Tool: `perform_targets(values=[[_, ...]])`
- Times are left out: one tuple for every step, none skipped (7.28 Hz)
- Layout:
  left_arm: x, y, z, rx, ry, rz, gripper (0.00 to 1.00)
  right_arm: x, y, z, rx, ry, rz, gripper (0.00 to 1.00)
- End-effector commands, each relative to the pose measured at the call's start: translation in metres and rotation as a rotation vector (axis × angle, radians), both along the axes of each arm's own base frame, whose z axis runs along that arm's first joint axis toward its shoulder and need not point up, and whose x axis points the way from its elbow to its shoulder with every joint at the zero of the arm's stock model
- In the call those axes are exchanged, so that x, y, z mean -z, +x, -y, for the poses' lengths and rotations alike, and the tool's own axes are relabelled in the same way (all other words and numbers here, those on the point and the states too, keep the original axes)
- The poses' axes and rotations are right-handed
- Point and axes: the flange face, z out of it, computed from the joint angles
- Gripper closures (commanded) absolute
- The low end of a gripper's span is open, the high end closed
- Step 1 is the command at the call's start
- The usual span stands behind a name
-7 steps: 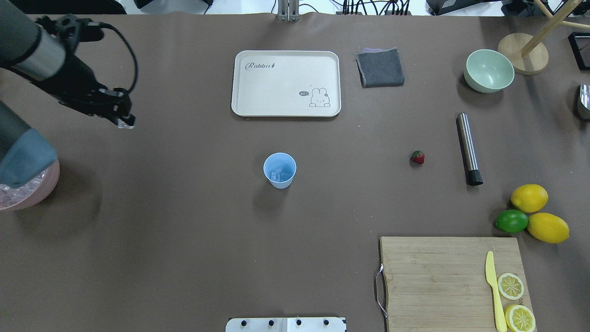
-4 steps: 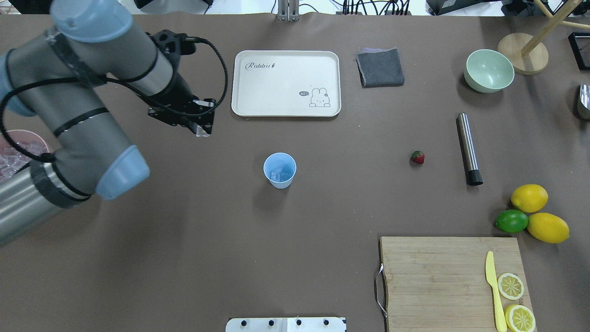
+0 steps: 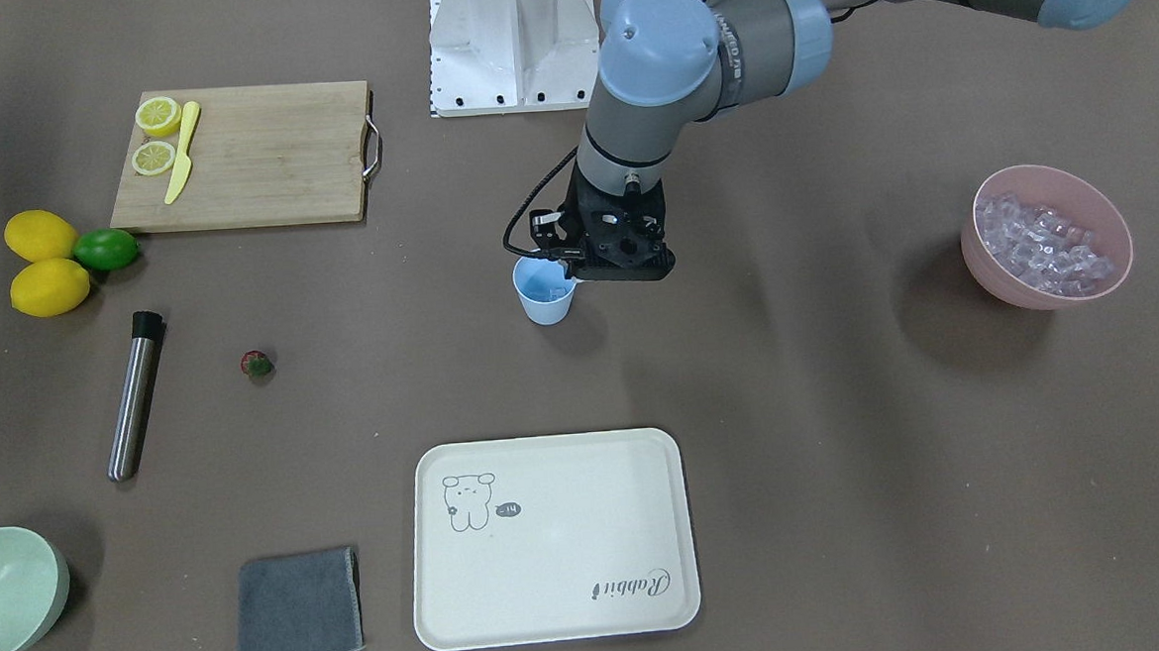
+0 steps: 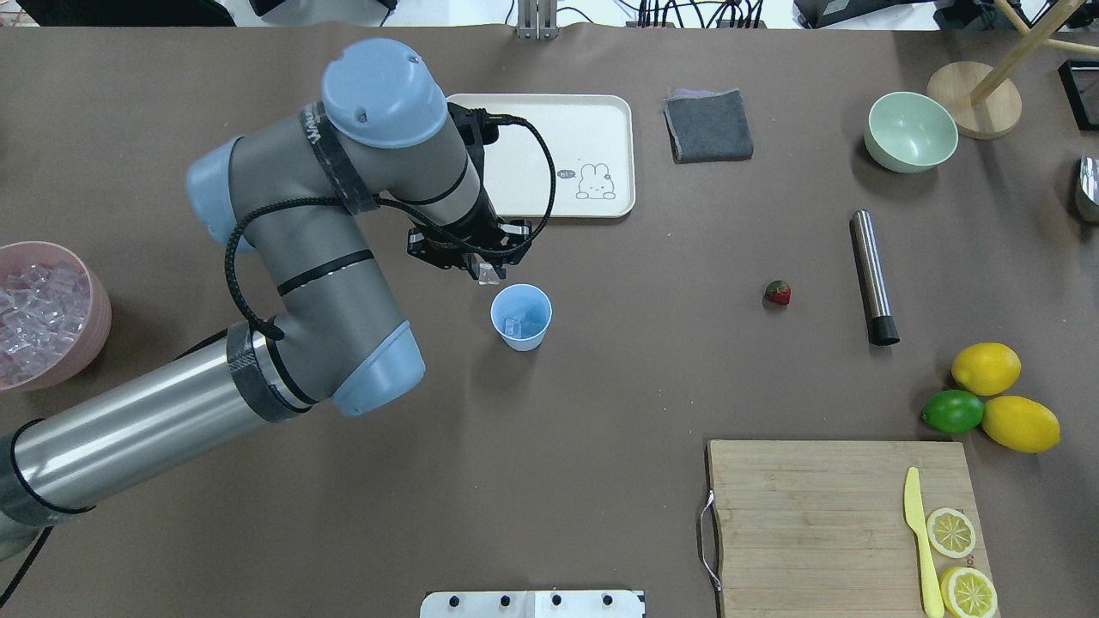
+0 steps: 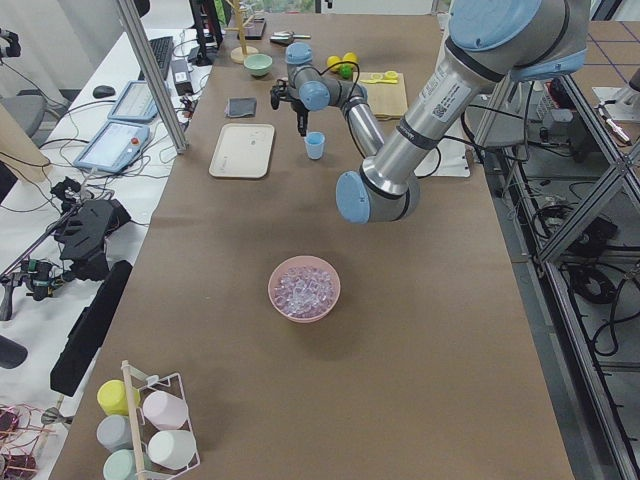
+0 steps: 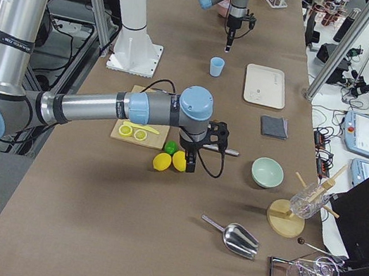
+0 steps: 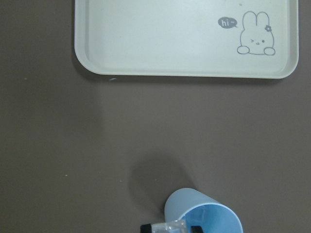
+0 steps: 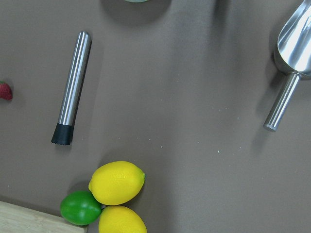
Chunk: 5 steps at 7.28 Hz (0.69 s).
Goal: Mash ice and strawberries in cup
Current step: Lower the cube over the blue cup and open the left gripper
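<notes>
The light blue cup (image 4: 521, 316) stands upright mid-table with one ice cube (image 4: 513, 327) on its bottom. My left gripper (image 4: 487, 273) is shut on a clear ice cube (image 7: 170, 226) and holds it just above the cup's rim, at its far-left edge. The pink bowl (image 4: 86, 343) at the left edge holds many ice cubes (image 4: 34, 309). The strawberry (image 4: 777, 293) lies on the table right of the cup. My right gripper shows only in the exterior right view (image 6: 191, 162), above the lemons; I cannot tell if it is open or shut.
A cream tray (image 4: 592, 129) lies behind the cup, partly under my left arm. A steel muddler (image 4: 873, 276), two lemons (image 4: 986, 367) and a lime (image 4: 952, 411) are at the right. A cutting board (image 4: 807, 515) holds a knife and lemon slices. A grey cloth (image 4: 708, 125) and green bowl (image 4: 910, 131) lie beyond.
My left arm has swung from the table's left side to the right, carrying the ice cube up to the cup's rim. Nothing else has moved.
</notes>
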Motion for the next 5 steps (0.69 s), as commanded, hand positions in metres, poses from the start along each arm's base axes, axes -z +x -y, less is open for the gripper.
perform_targets(values=[[0.004,0.019,-0.017,-0.004,0.010,0.007,1.00,-0.001,0.000,0.000,-0.001,-0.001,0.000,0.00],[0.008,0.024,-0.017,-0.008,0.009,0.006,0.85,-0.001,0.000,0.000,0.000,-0.003,0.000,0.00],[0.014,0.035,-0.022,-0.007,-0.006,0.006,0.59,-0.003,0.000,0.000,0.000,-0.006,0.000,0.00],[0.019,0.040,-0.024,0.018,0.001,0.012,0.19,-0.004,0.000,0.003,0.000,-0.008,0.001,0.00],[0.020,0.040,-0.024,0.020,0.007,0.011,0.04,-0.004,-0.002,0.005,0.001,-0.008,-0.002,0.00]])
